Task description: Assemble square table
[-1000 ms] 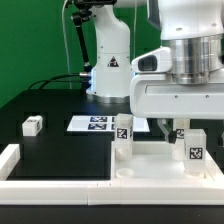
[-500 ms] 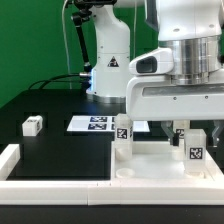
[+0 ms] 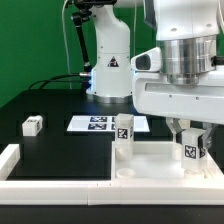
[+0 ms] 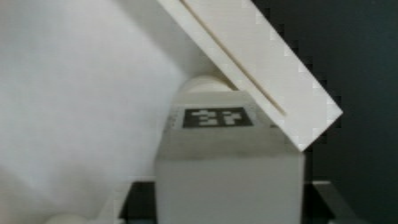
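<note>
Pincer [image 3: 192, 138] straddles small white plastic tagged leg [image 3: 193, 153], lower right, seemingly to lift it; clenched on it.

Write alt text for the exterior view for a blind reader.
A white robot's claw straddles a tagged white leg standing on the white table top, at the exterior view's right. A second tagged leg stands further left in that view, and a small tagged piece lies apart on the black table.
</note>
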Available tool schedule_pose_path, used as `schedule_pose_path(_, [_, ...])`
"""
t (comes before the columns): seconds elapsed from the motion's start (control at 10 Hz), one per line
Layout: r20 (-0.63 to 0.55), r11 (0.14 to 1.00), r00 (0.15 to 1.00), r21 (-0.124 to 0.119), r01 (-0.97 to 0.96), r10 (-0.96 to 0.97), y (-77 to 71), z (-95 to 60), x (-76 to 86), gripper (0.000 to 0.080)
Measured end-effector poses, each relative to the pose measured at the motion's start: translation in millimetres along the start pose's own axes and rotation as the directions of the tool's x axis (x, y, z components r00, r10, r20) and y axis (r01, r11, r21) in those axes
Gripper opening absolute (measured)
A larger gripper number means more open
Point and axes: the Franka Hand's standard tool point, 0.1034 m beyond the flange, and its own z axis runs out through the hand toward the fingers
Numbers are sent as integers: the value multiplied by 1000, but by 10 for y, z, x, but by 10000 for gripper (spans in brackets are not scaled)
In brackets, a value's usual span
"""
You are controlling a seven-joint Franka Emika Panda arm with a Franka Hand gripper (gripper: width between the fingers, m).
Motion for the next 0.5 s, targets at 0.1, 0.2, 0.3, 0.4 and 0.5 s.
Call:
schedule_pose_path(0.1, [4, 987, 987, -2, -161, 161, -1, 3, -12, 290])
schedule_pose_path(0.2, [4, 946, 946, -7, -325, 325, 2, 20, -25, 290])
schedule_pose_path(0.3, [12, 870, 870, 1, -492, 492, -1, 35, -27, 290])
schedule_pose_path(0.4, [23, 790, 790, 25, -613, 612, 21, 34, -22, 291])
schedule_pose_path(0.5, [35, 727, 728, 40, -685, 684, 38, 38, -29, 291])
